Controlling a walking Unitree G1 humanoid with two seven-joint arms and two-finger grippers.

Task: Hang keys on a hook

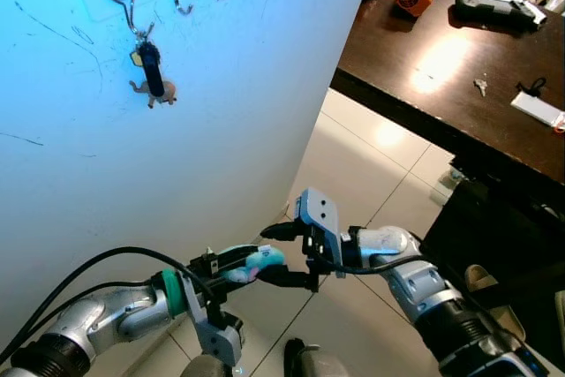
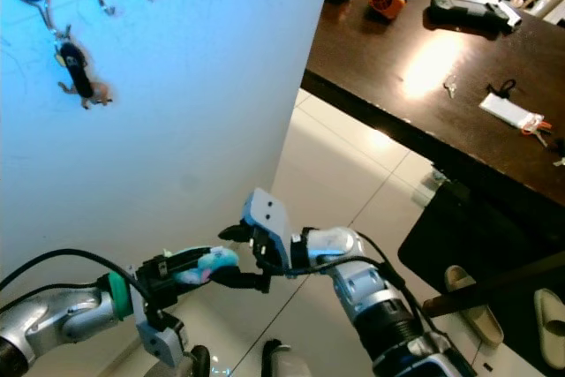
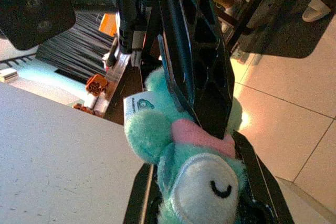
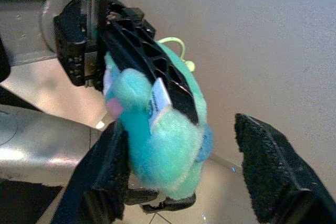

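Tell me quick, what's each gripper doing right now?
Left gripper: shut on the teal plush keychain.
Right gripper: open, fingers around the plush.

Two silver arms: left arm [image 1: 106, 315] has a green collar at the wrist and black cables looping off toward 9 o'clock. Right arm [image 1: 424, 284] carries a grey two-hole camera block. Black lattice-ribbed fingers [image 3: 197, 51] on the left gripper.

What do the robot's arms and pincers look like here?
Both arms are silver metal with dark joint bands. The left arm has a green ring at the wrist and black cables looping off it. Each pincer, left and right, has two long black fingers, lattice-patterned only on the left; the right wrist carries a grey-blue camera block.
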